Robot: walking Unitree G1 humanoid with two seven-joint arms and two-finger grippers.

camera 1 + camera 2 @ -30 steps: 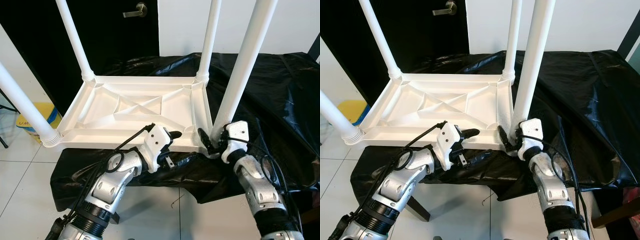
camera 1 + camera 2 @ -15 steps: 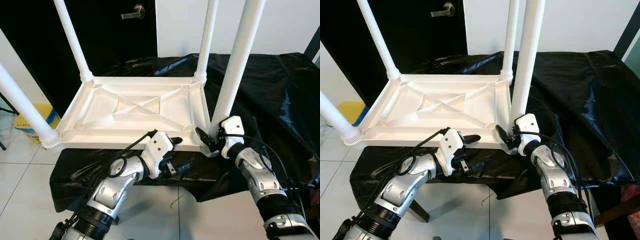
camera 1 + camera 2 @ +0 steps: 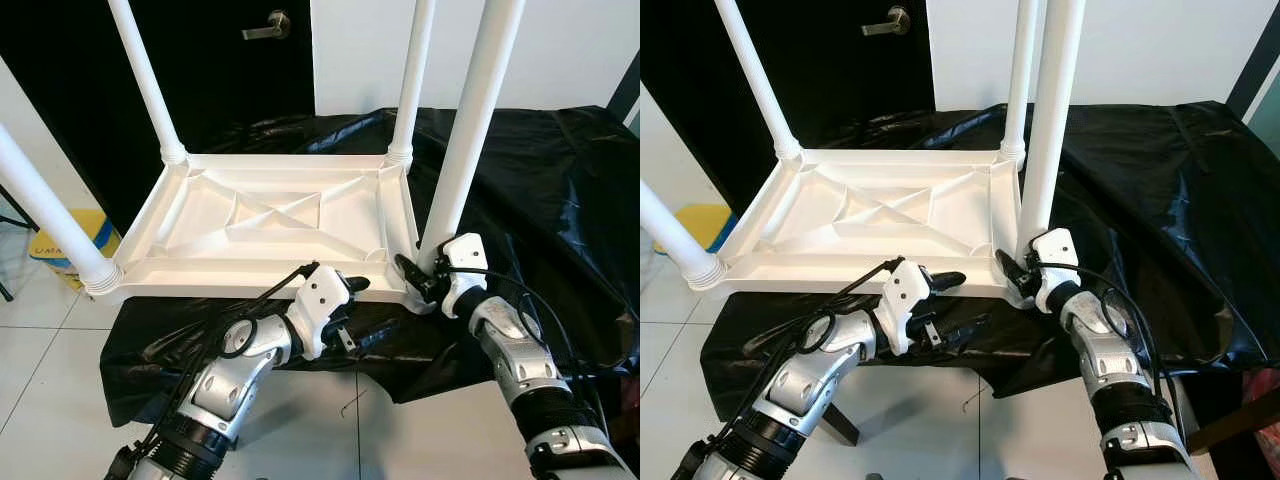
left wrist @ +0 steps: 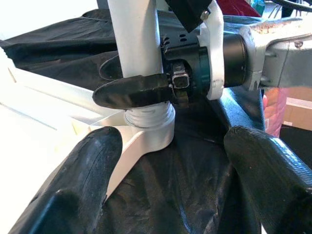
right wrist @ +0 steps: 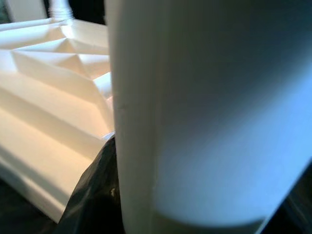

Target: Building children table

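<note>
Three legs stand in the upturned tabletop (image 3: 270,215); the right gripper (image 3: 425,280) is clamped on the near-right leg (image 3: 465,140), probably last; left gripper (image 3: 345,300) spread, empty.

R end effector (image 3: 1018,272) clamps table leg (image 3: 1048,120) base; tabletop (image 3: 880,215) inverted.

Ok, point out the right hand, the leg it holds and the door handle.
right hand (image 3: 425,283), left eye view, between its fingertips.
leg (image 3: 470,125), left eye view, mid shaft.
door handle (image 3: 268,25), left eye view, lever.
</note>
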